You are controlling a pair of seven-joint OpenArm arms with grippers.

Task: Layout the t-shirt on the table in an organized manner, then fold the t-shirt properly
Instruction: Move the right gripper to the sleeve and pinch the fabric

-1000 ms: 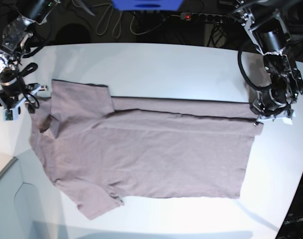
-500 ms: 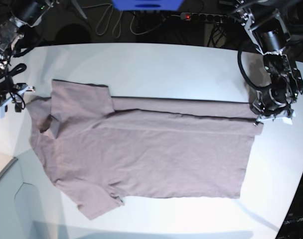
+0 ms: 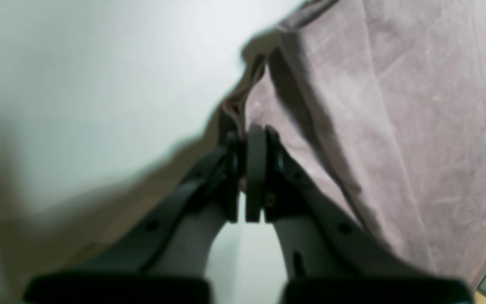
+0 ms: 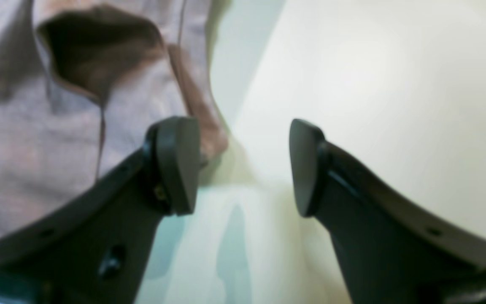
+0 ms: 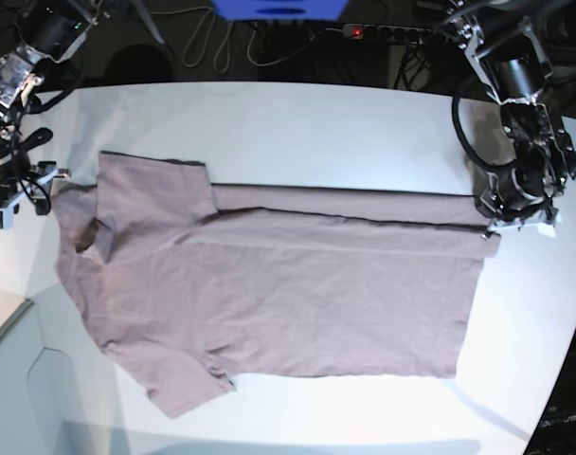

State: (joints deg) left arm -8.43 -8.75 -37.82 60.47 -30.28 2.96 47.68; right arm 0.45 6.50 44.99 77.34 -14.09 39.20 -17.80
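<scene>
The mauve-grey t-shirt (image 5: 279, 284) lies spread on the white table (image 5: 316, 133), neck toward the left and hem toward the right, with its far long side folded over. My left gripper (image 5: 513, 220) sits at the far hem corner. In the left wrist view this left gripper (image 3: 246, 135) is shut on the edge of the t-shirt (image 3: 395, 126). My right gripper (image 5: 18, 190) hangs just left of the shoulder. It (image 4: 241, 164) is open and holds nothing; one of its fingers (image 4: 175, 164) overlaps the edge of the t-shirt (image 4: 36, 139) near the collar, the other is over bare table (image 4: 373, 84).
Cables and a power strip (image 5: 387, 32) lie beyond the table's far edge, beside a blue object (image 5: 279, 8). The table's curved edge runs close by at the lower left (image 5: 9, 327) and at the right (image 5: 572, 313).
The right gripper moved a little to the left and its jaws opened a little wider. The left arm has not moved.
</scene>
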